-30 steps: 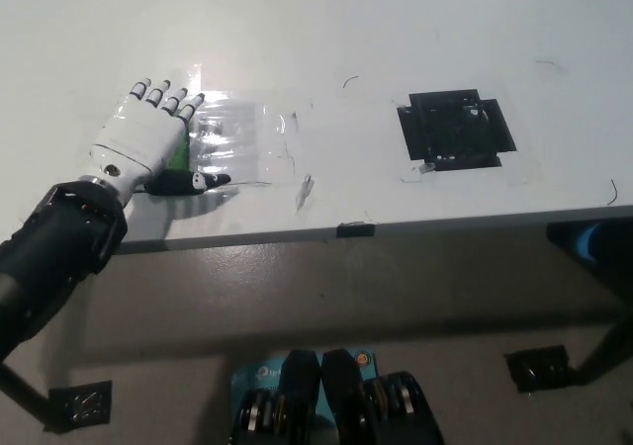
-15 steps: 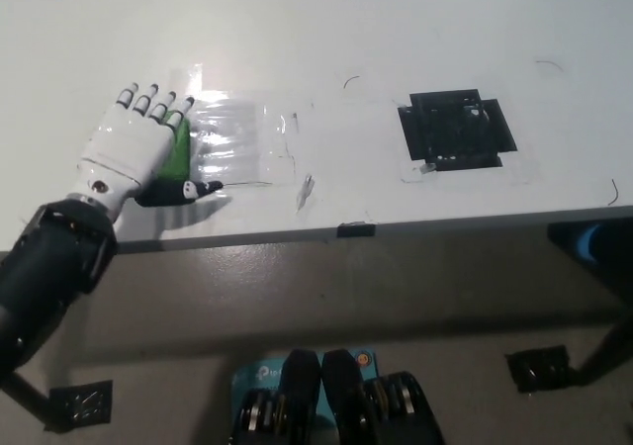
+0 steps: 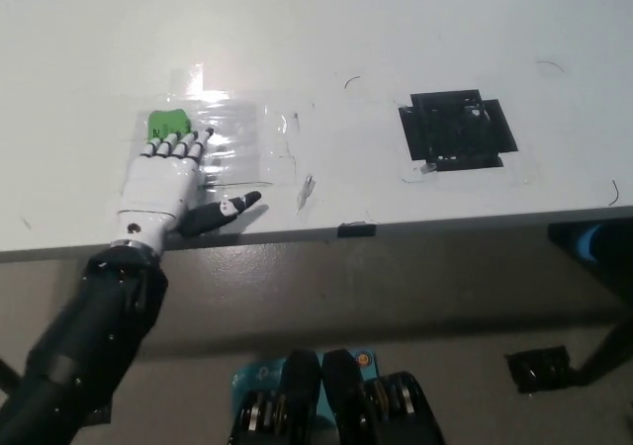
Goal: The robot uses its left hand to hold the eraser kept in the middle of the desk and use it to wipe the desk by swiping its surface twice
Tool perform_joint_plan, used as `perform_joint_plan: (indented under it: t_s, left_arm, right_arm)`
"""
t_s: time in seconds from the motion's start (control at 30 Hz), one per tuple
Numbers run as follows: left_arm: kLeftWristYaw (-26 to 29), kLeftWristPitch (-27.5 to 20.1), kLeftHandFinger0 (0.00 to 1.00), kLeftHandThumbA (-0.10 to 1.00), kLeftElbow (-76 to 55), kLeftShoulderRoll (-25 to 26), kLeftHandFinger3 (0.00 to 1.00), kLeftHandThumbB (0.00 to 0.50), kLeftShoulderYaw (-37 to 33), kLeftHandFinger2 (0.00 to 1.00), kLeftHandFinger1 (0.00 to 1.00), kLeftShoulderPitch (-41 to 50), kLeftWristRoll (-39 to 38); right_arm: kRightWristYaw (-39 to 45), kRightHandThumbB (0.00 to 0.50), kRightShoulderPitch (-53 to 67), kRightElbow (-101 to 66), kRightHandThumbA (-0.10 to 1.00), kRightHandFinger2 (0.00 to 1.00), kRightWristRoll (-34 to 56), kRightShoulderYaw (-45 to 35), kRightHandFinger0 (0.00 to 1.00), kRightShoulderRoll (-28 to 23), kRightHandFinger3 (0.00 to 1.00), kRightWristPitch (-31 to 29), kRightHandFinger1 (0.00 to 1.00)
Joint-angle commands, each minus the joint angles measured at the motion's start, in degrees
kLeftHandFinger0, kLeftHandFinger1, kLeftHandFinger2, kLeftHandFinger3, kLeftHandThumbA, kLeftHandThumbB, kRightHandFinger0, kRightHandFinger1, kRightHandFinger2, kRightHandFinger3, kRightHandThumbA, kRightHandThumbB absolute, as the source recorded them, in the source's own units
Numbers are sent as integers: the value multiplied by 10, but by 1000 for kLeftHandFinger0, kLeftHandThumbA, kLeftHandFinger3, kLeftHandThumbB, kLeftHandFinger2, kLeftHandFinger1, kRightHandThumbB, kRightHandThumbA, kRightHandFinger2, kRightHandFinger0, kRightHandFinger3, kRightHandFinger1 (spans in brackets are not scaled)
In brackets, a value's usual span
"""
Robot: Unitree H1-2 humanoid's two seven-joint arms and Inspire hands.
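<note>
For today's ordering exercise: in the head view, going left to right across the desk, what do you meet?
Left hand with the green eraser at its fingertips → clear tape patch → black tape square. The right hand is not in view.

We see only the far end of the green eraser [image 3: 167, 125]; the left hand's [image 3: 163, 190] fingertips [image 3: 178, 149] cover its near edge, so we cannot tell whether they press it or merely lie beside it. The desk [image 3: 326, 40] is cut off at the top, left and right edges. The black patch [image 3: 456, 130] is too blurred to identify.
</note>
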Motion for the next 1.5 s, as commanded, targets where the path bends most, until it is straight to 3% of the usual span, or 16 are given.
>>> perform_joint_plan:
  t_s: [0.0,0.17,0.23,0.4,0.53,0.67,0.77,0.9,0.93,0.97,1.03,1.1,1.23,1.33,1.4,1.47]
  left_arm:
    - [-1,2,1000,1000,6,5,1000,384,11,1000,1000,-32,-7]
    - [-32,25,1000,1000,24,14,1000,413,-18,1000,1000,-42,22]
    - [-30,19,1000,1000,58,22,1000,482,-26,1000,1000,-47,23]
    - [-34,17,1000,1000,111,28,1000,489,-35,1000,1000,-65,20]
    - [-13,9,1000,1000,146,27,1000,466,-19,1000,1000,-68,-4]
    - [-17,19,1000,1000,161,17,1000,478,2,1000,1000,-67,-24]
    - [-6,7,1000,1000,168,4,1000,453,39,1000,1000,-51,-60]
    - [0,-9,1000,1000,174,-25,1000,423,90,1000,1000,-28,-104]
    - [1,-11,1000,1000,177,-34,1000,415,98,1000,1000,-25,-109]
    - [7,-24,1000,1000,178,-44,1000,368,107,1000,1000,-19,-118]
    - [14,-31,1000,1000,182,-49,1000,369,113,1000,1000,-19,-120]
    - [18,-35,1000,1000,183,-54,1000,339,117,1000,1000,-19,-122]
    - [9,-33,1000,1000,164,-70,1000,411,130,1000,1000,-16,-142]
    - [0,-35,1000,1000,160,-82,1000,393,139,1000,1000,-16,-156]
    - [-12,-34,1000,1000,149,-94,1000,420,137,1000,1000,-15,-160]
    - [-13,-32,1000,1000,146,-102,1000,408,131,1000,1000,-12,-159]
  right_arm:
    - [-14,190,-17,-14,1000,1000,1,-5,1000,-5,1000,-15,1000]
    - [-15,181,-19,-14,1000,1000,7,-8,1000,-4,1000,-18,1000]
    - [-21,180,-21,-21,1000,1000,5,-8,1000,0,1000,-7,1000]
    - [-22,175,-23,-15,1000,1000,8,-9,1000,3,1000,-17,1000]
    - [-24,186,-21,-17,1000,1000,13,-13,1000,6,1000,-24,1000]
    - [-27,193,-23,-19,1000,1000,13,-16,1000,3,1000,-25,1000]
    - [-34,192,-24,-20,1000,1000,9,-18,1000,6,1000,-27,1000]
    - [-36,149,-24,-18,1000,1000,2,-16,1000,2,1000,-34,1000]
    - [-37,154,-24,-19,1000,1000,2,-15,1000,2,1000,-33,1000]
    - [-41,172,-23,-20,1000,1000,-1,-15,1000,4,1000,-34,1000]
    - [-42,168,-23,-22,1000,1000,-3,-14,1000,3,1000,-35,1000]
    - [-46,161,-23,-22,1000,1000,-9,-12,1000,2,1000,-35,1000]
    - [-47,154,-25,-20,1000,1000,-11,-12,1000,0,1000,-49,1000]
    - [-49,153,-28,-21,1000,1000,-13,-11,1000,-2,1000,-48,1000]
    - [-47,148,-28,-25,1000,1000,-12,-10,1000,-3,1000,-51,1000]
    - [-49,137,-28,-24,1000,1000,-18,-7,1000,-3,1000,-47,1000]
